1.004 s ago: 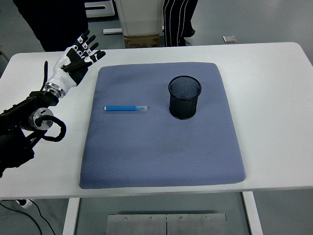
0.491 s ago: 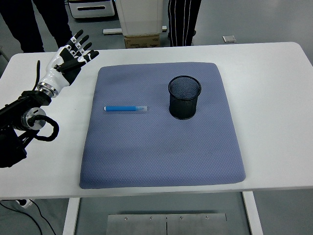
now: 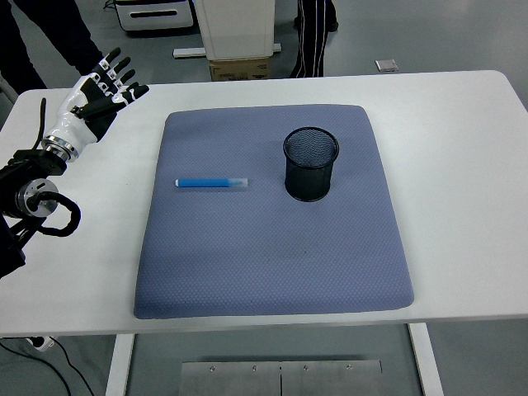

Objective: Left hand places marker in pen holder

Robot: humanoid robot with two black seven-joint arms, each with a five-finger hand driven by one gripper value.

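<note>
One marker (image 3: 211, 182) lay flat on the grey mat (image 3: 272, 264), left of the upright mesh pen holder (image 3: 311, 163), while the left hand (image 3: 97, 92) hovered empty, fingers spread, far back-left over the desk (image 3: 462, 124); risk: thin barrel rolling from a shallow pinch.

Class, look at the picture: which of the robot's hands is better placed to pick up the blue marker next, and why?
Left. The left hand is open above the table's far-left corner, on the marker's side of the mat. No right hand is visible.
</note>
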